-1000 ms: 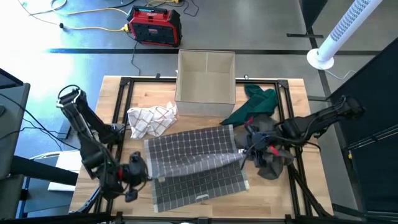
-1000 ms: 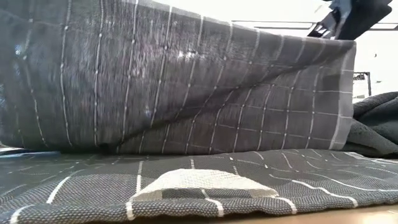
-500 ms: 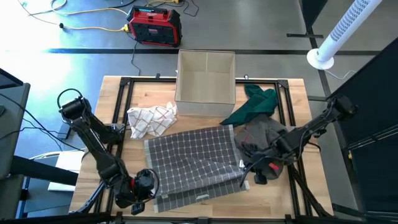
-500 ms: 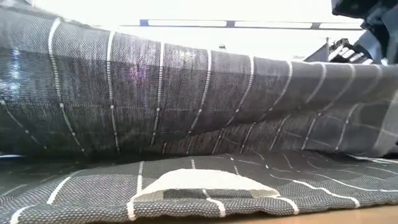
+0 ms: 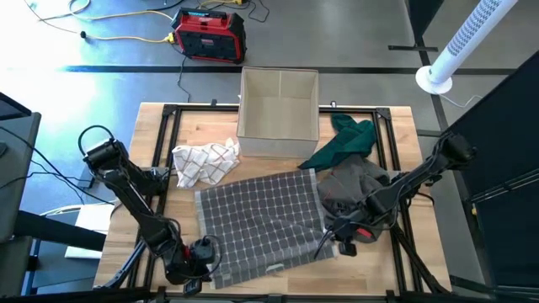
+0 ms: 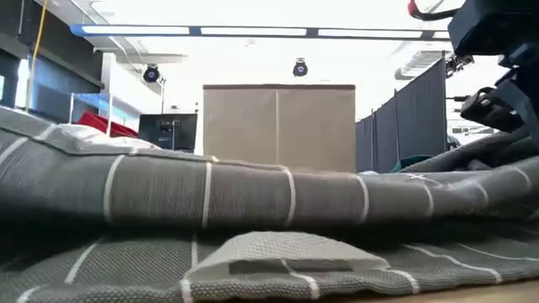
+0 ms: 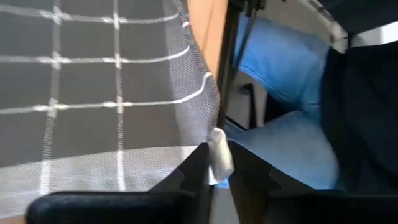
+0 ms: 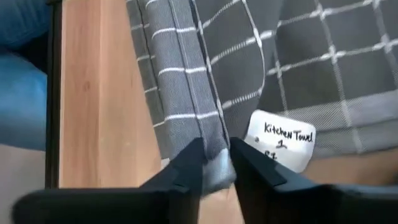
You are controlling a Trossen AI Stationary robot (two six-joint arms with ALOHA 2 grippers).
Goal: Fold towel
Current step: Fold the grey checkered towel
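The grey towel (image 5: 261, 220) with a white grid lies folded over on the wooden table, and its upper layer shows as a low roll in the low view (image 6: 253, 198). My left gripper (image 5: 200, 252) is at the towel's near left corner and is starting to open around it (image 7: 217, 177). At the towel's near right corner my right gripper (image 5: 335, 244) is starting to open around the cloth (image 8: 216, 168). A white label (image 8: 280, 146) reading "Kitchen Towel" lies beside the right fingers. My left gripper has the towel's near left corner (image 7: 211, 140) between its two fingers, slanting down from the table's left. A small white tab (image 7: 219, 158) sits right in the gap. The cloth lies slack on the table beyond it. My right gripper is opening around the towel's folded right edge (image 8: 208, 140) at its near corner, several layers bunched between the two fingers. The fingers slant down from the table's right and run along the edge. The cloth rests on the table.
A cardboard box (image 5: 278, 105) stands at the table's far edge. A white and red checked cloth (image 5: 205, 162), a green cloth (image 5: 345, 141) and a dark grey cloth (image 5: 358, 181) lie around the towel. A black frame rail (image 5: 160, 168) runs around the tabletop.
Both grippers have gone down and toward the table's near edge with the towel's held edge. The raised upper layer has sunk from a tall curtain to a low roll. It has come to lie over the lower layer, so the towel is folded over.
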